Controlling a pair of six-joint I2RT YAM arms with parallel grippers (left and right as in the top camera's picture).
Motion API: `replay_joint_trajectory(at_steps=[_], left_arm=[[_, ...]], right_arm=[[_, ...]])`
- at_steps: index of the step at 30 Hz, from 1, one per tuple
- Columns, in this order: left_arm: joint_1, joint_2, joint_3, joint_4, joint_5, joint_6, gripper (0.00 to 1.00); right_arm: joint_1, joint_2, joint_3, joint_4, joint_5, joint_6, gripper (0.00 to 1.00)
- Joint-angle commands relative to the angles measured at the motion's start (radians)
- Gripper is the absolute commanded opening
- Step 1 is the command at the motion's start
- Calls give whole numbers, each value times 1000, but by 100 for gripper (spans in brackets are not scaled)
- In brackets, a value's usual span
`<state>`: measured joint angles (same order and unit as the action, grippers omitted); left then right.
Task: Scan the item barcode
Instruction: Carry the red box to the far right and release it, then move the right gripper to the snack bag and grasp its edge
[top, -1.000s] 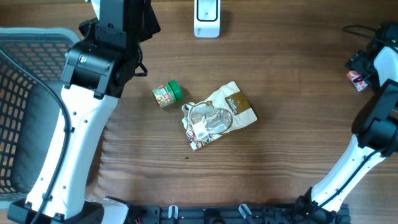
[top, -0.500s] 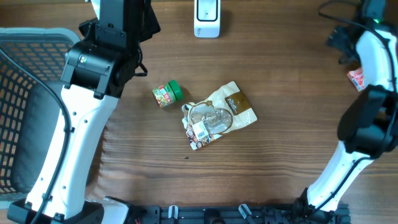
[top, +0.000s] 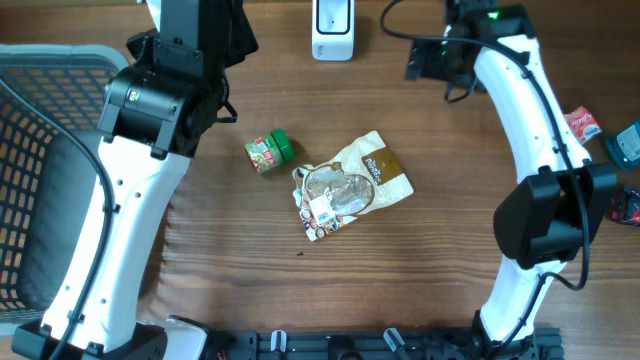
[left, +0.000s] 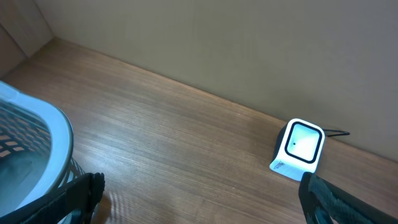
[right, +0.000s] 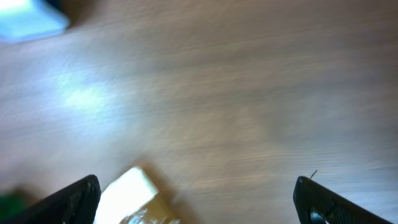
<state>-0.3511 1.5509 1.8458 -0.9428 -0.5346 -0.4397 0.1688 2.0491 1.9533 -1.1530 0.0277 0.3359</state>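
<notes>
A tan and clear snack bag (top: 350, 185) lies flat at the table's middle, a white barcode label (top: 320, 210) on its near end. A small green-lidded jar (top: 268, 152) lies to its left. The white scanner (top: 332, 30) stands at the back edge. My right gripper (top: 425, 62) hovers open right of the scanner, behind the bag. Its wrist view is blurred: the bag's pale corner (right: 130, 193) shows low between the wide-apart jaws of the right gripper (right: 199, 202). My left gripper (left: 199, 199) is open and empty over bare wood, the scanner (left: 300, 149) ahead to its right.
A grey mesh basket (top: 40, 170) fills the left side, and its rim (left: 37, 124) shows in the left wrist view. A red packet (top: 582, 122), a blue item (top: 625, 143) and another small item (top: 630, 205) lie at the far right edge.
My right arm has swung from the far right edge leftward to the back middle, near the scanner. The left arm, bag and jar have not moved.
</notes>
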Motion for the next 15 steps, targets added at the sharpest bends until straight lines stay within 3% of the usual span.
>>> replay_joint_trajectory(at_steps=[1, 8, 15], left_arm=[[3, -19, 7, 3, -20, -10, 100], [3, -19, 7, 3, -20, -10, 100], [3, -19, 7, 10, -6, -10, 100]], right_arm=[[-11, -26, 5, -21, -255, -27, 100], [-11, -26, -43, -83, -344, -135, 100], [-10, -49, -295, -42, -344, -118, 100]])
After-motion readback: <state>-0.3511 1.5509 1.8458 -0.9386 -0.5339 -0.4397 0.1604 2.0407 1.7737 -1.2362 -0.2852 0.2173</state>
